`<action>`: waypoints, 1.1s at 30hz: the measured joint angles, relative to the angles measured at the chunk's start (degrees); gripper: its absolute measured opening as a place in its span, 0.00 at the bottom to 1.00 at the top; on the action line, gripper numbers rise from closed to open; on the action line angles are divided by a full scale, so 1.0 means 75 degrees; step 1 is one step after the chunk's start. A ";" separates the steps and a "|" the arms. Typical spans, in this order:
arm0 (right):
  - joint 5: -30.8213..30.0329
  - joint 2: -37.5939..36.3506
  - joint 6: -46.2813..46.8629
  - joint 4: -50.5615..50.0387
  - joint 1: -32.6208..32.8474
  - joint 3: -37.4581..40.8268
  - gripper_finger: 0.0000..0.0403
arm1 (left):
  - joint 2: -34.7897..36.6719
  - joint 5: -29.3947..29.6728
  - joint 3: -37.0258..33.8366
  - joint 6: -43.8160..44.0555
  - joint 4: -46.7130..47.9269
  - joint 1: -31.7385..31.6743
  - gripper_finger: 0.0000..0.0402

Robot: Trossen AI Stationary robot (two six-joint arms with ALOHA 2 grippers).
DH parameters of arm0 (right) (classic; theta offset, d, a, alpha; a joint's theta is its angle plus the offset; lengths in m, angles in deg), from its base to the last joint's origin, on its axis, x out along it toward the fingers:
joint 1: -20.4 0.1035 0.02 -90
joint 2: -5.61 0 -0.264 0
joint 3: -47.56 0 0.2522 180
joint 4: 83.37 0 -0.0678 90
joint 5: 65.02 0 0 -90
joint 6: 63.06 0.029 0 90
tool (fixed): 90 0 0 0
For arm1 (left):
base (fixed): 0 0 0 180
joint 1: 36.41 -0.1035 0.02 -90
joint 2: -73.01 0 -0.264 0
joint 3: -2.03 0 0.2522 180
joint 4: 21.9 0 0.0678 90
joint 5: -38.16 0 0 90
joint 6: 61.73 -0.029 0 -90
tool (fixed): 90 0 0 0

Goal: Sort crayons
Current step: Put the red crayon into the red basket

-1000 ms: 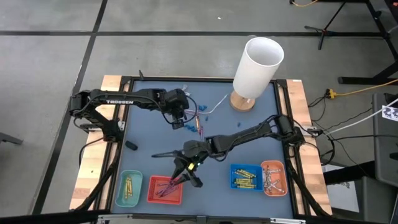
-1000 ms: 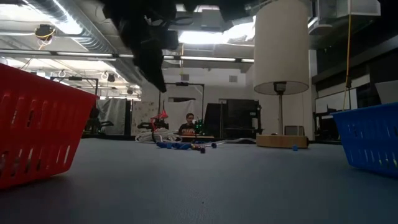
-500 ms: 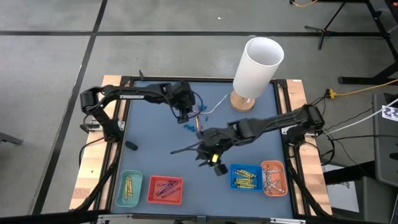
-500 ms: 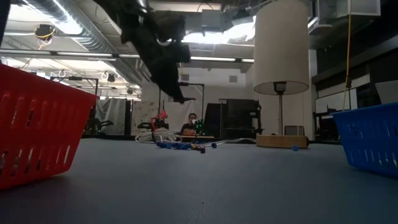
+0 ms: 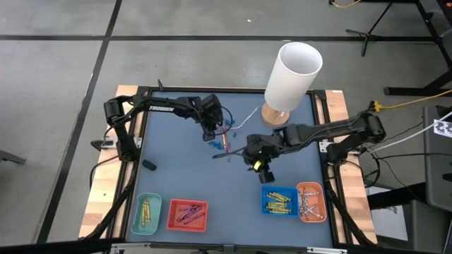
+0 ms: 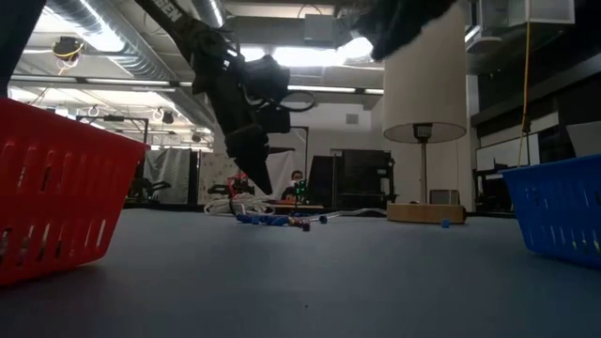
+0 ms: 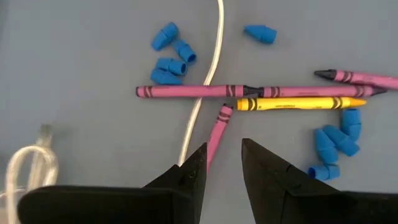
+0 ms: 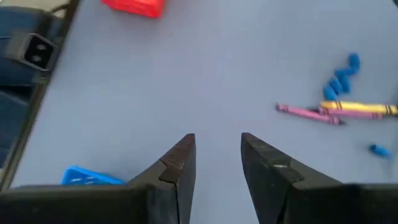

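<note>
Loose crayons [image 5: 224, 139] lie flat on the blue mat just left of the lamp. In the left wrist view they are three long pink ones [image 7: 193, 91], a yellow one [image 7: 298, 103] and a short pink one [image 7: 216, 132], among blue bits [image 7: 169, 55] and a white cable [image 7: 211, 62]. My left gripper [image 7: 224, 155] is open just above them, pointing down [image 5: 212, 128], its fingers on either side of the short pink crayon's near end. My right gripper [image 8: 217, 146] is open and empty over the mat's middle [image 5: 227, 154], pointing toward the table's left edge.
Four small baskets stand along the near edge: teal [image 5: 146, 214] with yellow crayons, red [image 5: 188, 215] with purple ones, blue [image 5: 280, 200], and orange [image 5: 311, 201]. A tall white lamp [image 5: 293, 70] stands at the far right. A small black object [image 5: 148, 164] lies at the left.
My right gripper has left the red basket and gone toward the table's far and right edges, to the mat's middle near the loose crayons. My left gripper has shifted a little toward the right edge, over the crayon pile.
</note>
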 joint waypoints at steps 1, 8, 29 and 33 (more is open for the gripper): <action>0.0005 -0.0105 0.0063 0.0084 -0.0089 0.0214 0.31 | -0.0047 -0.0003 0.0000 0.0000 -0.0002 0.0010 0.21; 0.0015 -0.0474 0.0219 0.0854 -0.0682 0.1287 0.31 | -0.0102 0.0105 -0.0003 -0.0175 0.0000 0.0014 0.21; 0.0103 -0.0465 0.0219 0.1140 -0.1218 0.1601 0.31 | -0.0651 0.0776 0.0000 -0.0110 -0.0954 0.0616 0.21; 0.0101 -0.0465 0.0219 0.1160 -0.1218 0.1601 0.31 | -0.0796 0.1326 -0.0003 -0.0117 -0.0941 0.0608 0.21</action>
